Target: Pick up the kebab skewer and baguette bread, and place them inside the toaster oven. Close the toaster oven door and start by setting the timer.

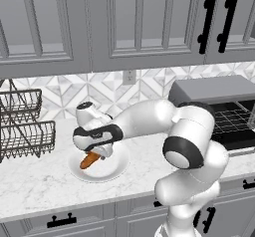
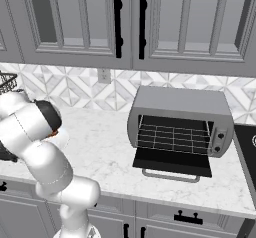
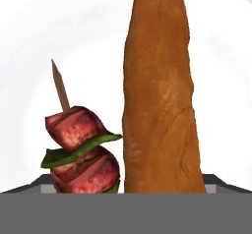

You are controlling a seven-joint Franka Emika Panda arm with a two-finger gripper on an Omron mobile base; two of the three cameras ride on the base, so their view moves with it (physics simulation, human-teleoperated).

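Kebab skewer [image 3: 78, 147] beside baguette bread [image 3: 160, 95] on white plate [image 1: 112, 167], gripper [image 1: 98, 153] spread wide just above them

Arm [image 1: 149, 119]: glossy white, thick rounded tubular links.
Joints: black bands ring the elbow and wrist; bulbous white caps over them.
Hand [image 1: 97, 137]: white housing, black collar.
Surface: smooth, plain.

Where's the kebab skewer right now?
In the hand view the kebab skewer lies on the white plate, just left of the baguette bread and roughly parallel to it, pointed tip up.
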